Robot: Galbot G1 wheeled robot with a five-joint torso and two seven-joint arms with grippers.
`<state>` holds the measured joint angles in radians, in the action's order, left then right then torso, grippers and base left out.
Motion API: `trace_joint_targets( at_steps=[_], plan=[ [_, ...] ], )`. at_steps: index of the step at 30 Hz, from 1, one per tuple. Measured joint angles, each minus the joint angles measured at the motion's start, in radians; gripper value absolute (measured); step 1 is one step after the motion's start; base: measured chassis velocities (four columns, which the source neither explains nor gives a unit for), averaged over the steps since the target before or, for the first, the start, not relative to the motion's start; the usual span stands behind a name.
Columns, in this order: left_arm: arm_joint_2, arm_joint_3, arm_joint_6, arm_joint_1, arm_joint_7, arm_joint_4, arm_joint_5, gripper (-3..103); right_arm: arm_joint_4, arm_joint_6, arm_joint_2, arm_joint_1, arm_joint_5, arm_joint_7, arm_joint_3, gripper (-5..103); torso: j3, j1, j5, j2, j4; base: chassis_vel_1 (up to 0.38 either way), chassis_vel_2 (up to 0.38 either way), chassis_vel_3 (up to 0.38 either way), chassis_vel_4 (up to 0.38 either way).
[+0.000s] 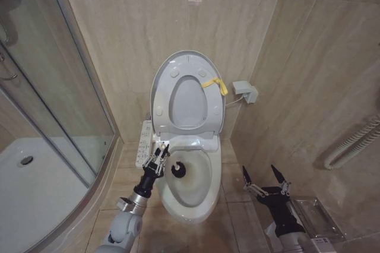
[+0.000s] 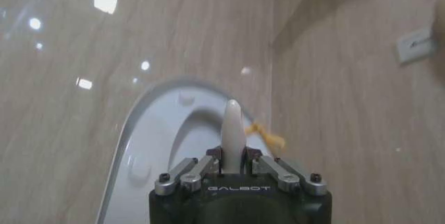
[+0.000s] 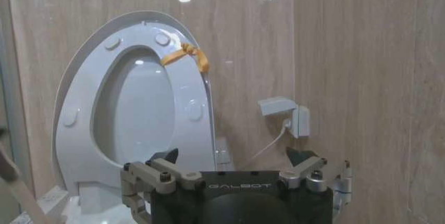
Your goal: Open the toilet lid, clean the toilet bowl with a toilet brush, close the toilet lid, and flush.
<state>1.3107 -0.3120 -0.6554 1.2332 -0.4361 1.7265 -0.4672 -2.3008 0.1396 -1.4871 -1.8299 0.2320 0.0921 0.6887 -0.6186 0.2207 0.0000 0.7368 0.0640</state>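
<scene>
We had the left gripper [image 1: 159, 157] clamped on the thin white-handled, dark-headed toilet brush [image 1: 178, 170] inside the stained white ceramic bowl [image 1: 193, 196], pale oval plastic lid [image 1: 187, 63] up, right gripper [image 1: 265, 179] spread idle; risk was the stick twisting in the grip.

Around me: beige marble-look tiled walls [image 1: 178, 33] meeting in a corner, matching floor tiles [image 1: 127, 187]. To my left, a curved glass shower enclosure [image 1: 53, 87] over a white shower tray [image 1: 35, 199]; to my right, a wall socket [image 1: 244, 91] and a coiled hose [image 1: 353, 140]. Ceiling lights glint on the tiles.
</scene>
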Motion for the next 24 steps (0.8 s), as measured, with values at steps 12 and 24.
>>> trace_joint_targets(
  at_steps=[12,24],
  plan=[
    [0.114,-0.235,-0.046,0.331,0.091,0.340,0.302,21,0.000,0.000,0.000,0.000,0.000,0.000,0.000,100,0.000,0.000,0.0000,0.000,-0.0001,0.000,0.000,0.000,0.000],
    [0.282,-0.386,-0.144,0.542,0.339,0.263,0.368,21,0.000,0.000,0.000,0.000,0.000,0.000,0.000,100,0.000,0.000,0.0000,0.000,0.0001,0.000,0.000,0.000,0.000]
  ],
)
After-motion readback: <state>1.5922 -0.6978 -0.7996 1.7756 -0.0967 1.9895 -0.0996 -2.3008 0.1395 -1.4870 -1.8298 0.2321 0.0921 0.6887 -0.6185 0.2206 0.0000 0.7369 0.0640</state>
